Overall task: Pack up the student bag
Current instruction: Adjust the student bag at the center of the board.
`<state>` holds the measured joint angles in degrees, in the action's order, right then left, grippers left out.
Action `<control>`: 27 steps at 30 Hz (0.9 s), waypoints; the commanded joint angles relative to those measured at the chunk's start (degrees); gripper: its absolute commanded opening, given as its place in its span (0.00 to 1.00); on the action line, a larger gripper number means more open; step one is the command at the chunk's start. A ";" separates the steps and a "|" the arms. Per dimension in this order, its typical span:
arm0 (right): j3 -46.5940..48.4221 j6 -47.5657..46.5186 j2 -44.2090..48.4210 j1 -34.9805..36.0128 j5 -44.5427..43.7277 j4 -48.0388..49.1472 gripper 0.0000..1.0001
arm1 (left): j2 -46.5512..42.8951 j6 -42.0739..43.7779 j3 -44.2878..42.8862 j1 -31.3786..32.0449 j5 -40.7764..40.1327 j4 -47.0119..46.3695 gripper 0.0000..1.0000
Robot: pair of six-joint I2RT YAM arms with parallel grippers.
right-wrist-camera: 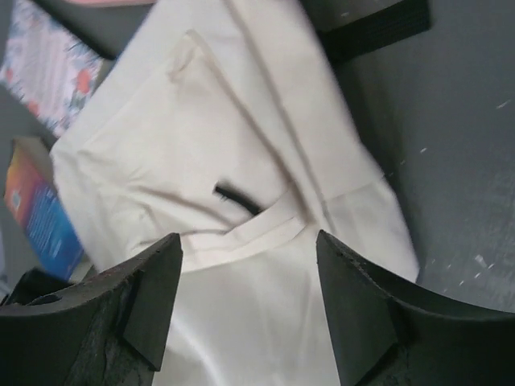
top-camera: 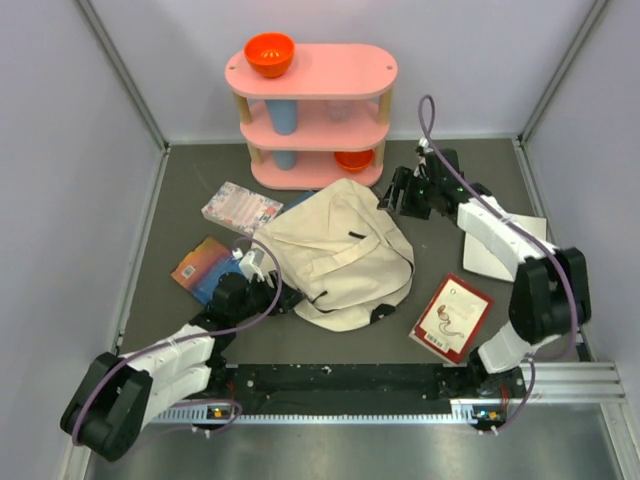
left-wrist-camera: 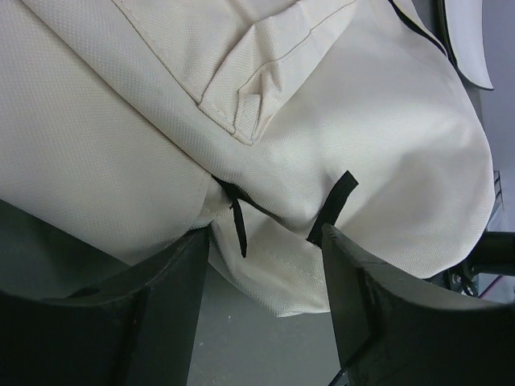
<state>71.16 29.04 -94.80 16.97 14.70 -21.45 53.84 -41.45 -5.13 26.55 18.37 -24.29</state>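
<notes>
The student bag (top-camera: 335, 255), a cream canvas backpack, lies slumped in the middle of the table. My left gripper (top-camera: 256, 266) is at its left edge. In the left wrist view the gripper (left-wrist-camera: 264, 235) is open, with a loose fold of the bag (left-wrist-camera: 338, 121) and a black zipper pull (left-wrist-camera: 239, 229) lying between the spread fingers, not pinched. My right gripper (top-camera: 404, 190) hovers at the bag's far right corner. In the right wrist view it (right-wrist-camera: 248, 241) is open above the bag (right-wrist-camera: 241, 145), with nothing held. A short black tab (right-wrist-camera: 235, 198) shows on the fabric.
A pink three-tier shelf (top-camera: 315, 75) stands at the back with an orange bowl (top-camera: 269, 53) and a blue cup (top-camera: 283, 118). A floral book (top-camera: 241, 208) and a colourful book (top-camera: 203, 265) lie left of the bag. A red-and-white book (top-camera: 452, 315) and a flat white sheet (top-camera: 500, 250) lie right.
</notes>
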 commanded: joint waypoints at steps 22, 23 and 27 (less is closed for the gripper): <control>-43.63 11.80 11.07 31.19 -15.12 17.31 0.22 | 6.10 -0.82 -1.56 0.61 4.39 -6.11 0.64; -43.91 12.18 10.52 31.19 -17.57 18.54 0.23 | 6.01 -1.00 -1.38 0.61 4.57 -6.46 0.64; -41.55 8.85 15.60 31.19 -14.89 18.29 0.31 | 5.39 -0.56 -1.11 0.61 4.31 -4.46 0.64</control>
<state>30.81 40.36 -79.29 47.59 8.10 -0.25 59.66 -41.89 -6.00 27.00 21.56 -26.98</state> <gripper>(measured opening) 0.280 0.641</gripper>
